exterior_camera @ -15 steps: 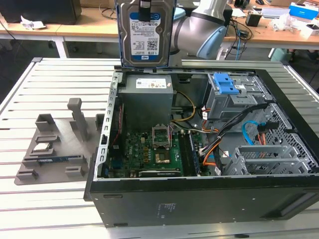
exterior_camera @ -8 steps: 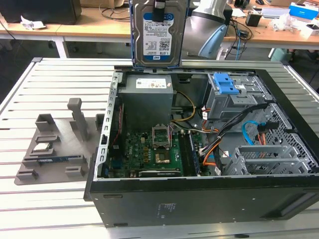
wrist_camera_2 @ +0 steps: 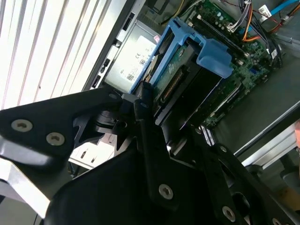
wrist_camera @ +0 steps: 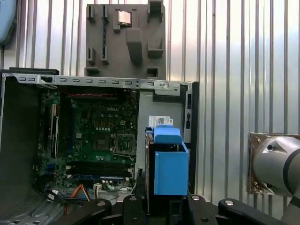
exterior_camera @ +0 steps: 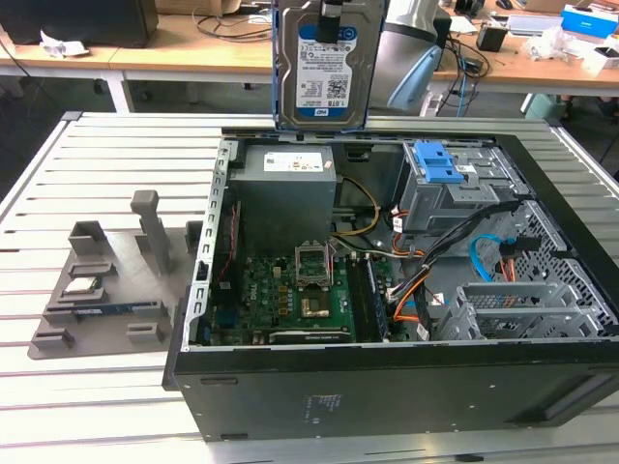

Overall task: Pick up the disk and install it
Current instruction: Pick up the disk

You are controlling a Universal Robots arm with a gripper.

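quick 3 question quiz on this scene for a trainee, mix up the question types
1. True or false: the disk is already seated in the computer case.
2. The gripper is shut on: A) the disk B) a cable C) nothing.
3. In the exterior view, which side of the computer case is the grey fixture on?
Key: 1 false, it is held in the air. 2 A. 3 the exterior view's left.

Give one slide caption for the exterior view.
The gripper holds the disk upright above the open computer case.
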